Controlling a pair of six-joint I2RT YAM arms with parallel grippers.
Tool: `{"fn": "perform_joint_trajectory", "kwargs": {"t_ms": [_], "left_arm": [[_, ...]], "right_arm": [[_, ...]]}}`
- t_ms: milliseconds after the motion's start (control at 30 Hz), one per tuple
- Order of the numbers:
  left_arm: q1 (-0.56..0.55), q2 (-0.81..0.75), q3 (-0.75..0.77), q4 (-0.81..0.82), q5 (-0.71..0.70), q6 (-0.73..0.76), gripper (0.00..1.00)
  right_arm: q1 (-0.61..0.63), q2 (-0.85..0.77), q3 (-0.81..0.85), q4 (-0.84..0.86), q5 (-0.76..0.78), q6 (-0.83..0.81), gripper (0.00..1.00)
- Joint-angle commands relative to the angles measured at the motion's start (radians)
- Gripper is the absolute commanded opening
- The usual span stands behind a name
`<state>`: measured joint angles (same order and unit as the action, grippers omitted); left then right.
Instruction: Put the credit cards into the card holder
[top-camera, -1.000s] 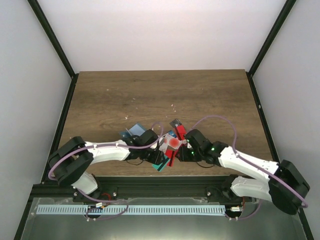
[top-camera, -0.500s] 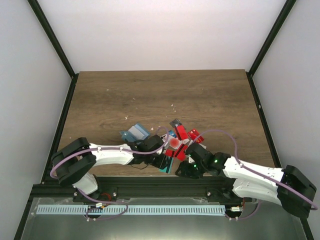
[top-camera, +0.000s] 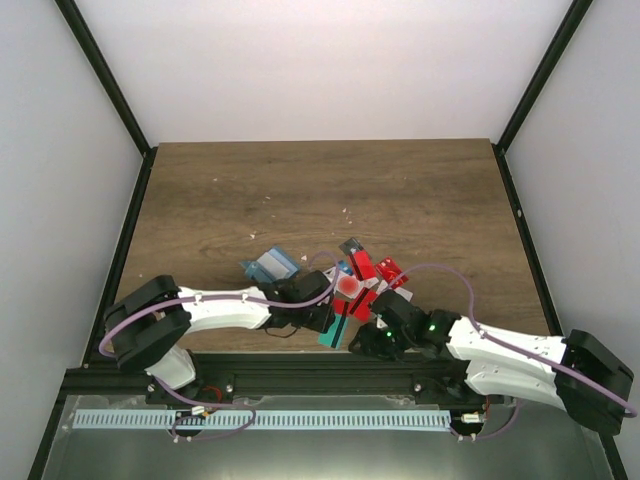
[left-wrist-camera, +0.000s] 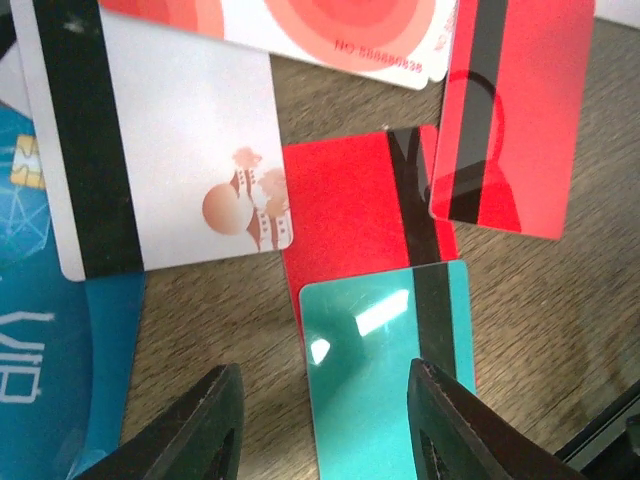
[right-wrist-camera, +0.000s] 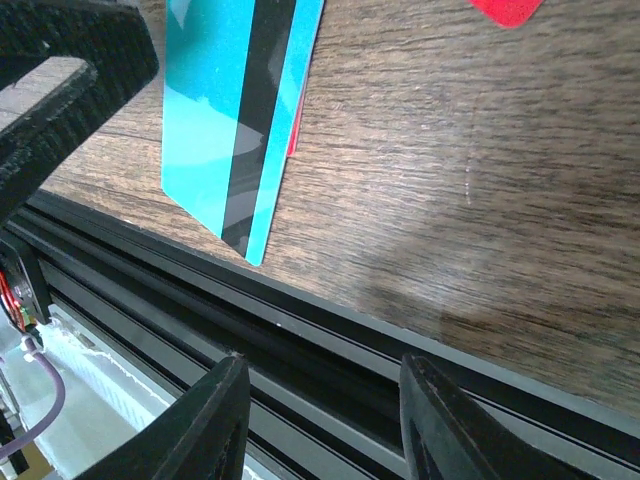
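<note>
Framing a teal card, left tool gapes.

In the left wrist view, the white card with the red circle is cut off by the top edge, and the blue card by the left and bottom edges. The lower red card is partly covered by the teal-green card, which is itself cut off below. From above, the overlapping credit cards can be told apart by colour.
</note>
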<state>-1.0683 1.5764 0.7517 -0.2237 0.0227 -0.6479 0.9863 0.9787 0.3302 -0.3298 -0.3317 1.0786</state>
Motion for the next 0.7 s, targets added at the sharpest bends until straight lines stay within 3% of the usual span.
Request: {"fn": "perform_joint_trajectory", "kwargs": {"t_ms": [0,433,667], "left_arm": [[-0.003,0.032,0.047,-0.011,-0.03,0.025,0.47],[-0.066,0.144,0.119,-0.05,-0.052,0.074,0.43],[-0.116,0.141,0.096,-0.093,-0.078,0.013,0.42]], "right_arm": [[0.01,-0.016,-0.007,-0.001,0.022,0.02,0.44],[0.01,-0.057,-0.026,-0.031,-0.022,0.031,0.43],[0.029,-0.072,-0.052,0.002,-0.049,0.079,0.43]]}}
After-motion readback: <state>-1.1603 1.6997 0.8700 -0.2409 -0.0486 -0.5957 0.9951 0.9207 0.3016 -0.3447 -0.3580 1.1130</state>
